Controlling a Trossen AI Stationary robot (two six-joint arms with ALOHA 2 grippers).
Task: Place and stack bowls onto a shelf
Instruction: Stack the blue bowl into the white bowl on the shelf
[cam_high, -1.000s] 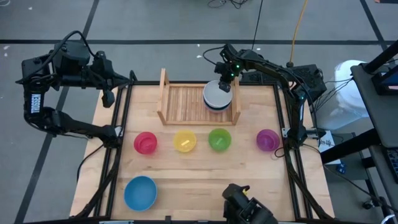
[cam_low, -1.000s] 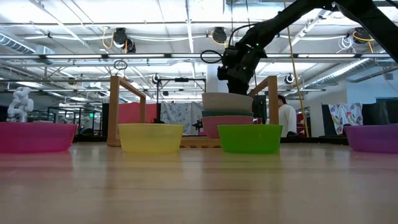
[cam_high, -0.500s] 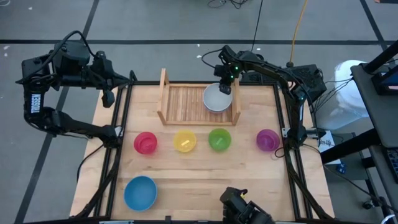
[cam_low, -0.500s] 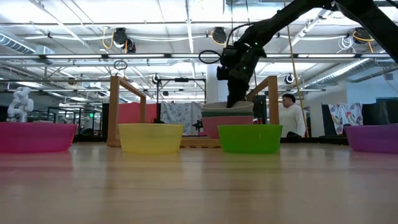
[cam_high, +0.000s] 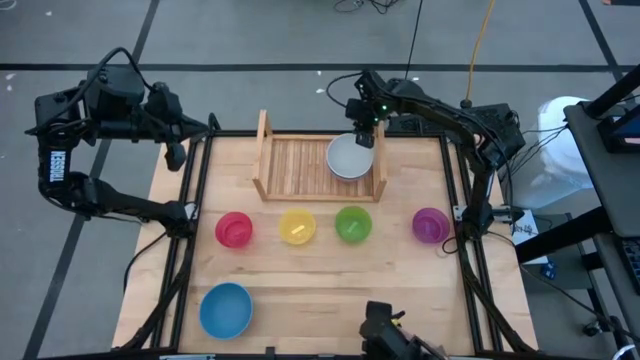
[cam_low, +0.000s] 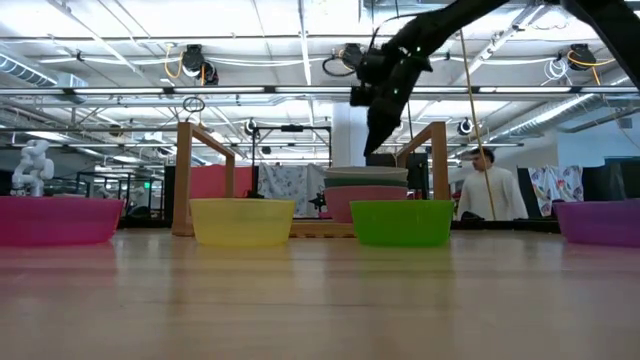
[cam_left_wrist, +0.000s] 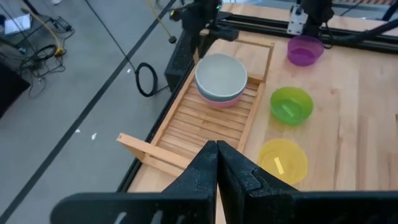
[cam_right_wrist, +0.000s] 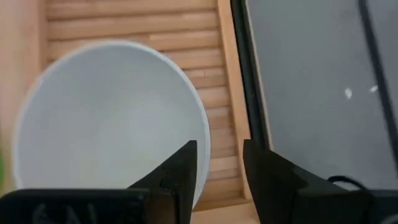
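Resting on the shelf's (cam_high: 305, 165) slatted base, at the end nearer the right arm, a white bowl (cam_high: 350, 157) tops a stack; the left wrist and low views show a teal bowl (cam_left_wrist: 219, 97) and a pink one (cam_left_wrist: 225, 103) under it. The other half of the shelf is bare slats between the two upright side boards. The right pincer (cam_high: 364, 135) hangs just above the white bowl's far rim, its fingers spread apart and holding nothing; in its wrist view the two dark fingertips (cam_right_wrist: 186, 163) straddle the rim without touching it.

In front of the shelf a row of four bowls stands on the light-wood bench (cam_high: 300, 290): magenta (cam_high: 234, 229), yellow (cam_high: 297, 226), green (cam_high: 353, 224) and purple (cam_high: 430, 224), each apart from its neighbour. A blue bowl (cam_high: 226, 309) sits alone near the front left corner.

The left arm waits off the bench's left edge; the left pincer (cam_left_wrist: 216, 147) is closed and empty.

A black frame borders the bench, and grey floor with dark tape lines and loose cables lies around it. The low view looks into a hall with white ceiling trusses and hanging lamps; a person in a pale top (cam_low: 487, 188) stands beyond the shelf.
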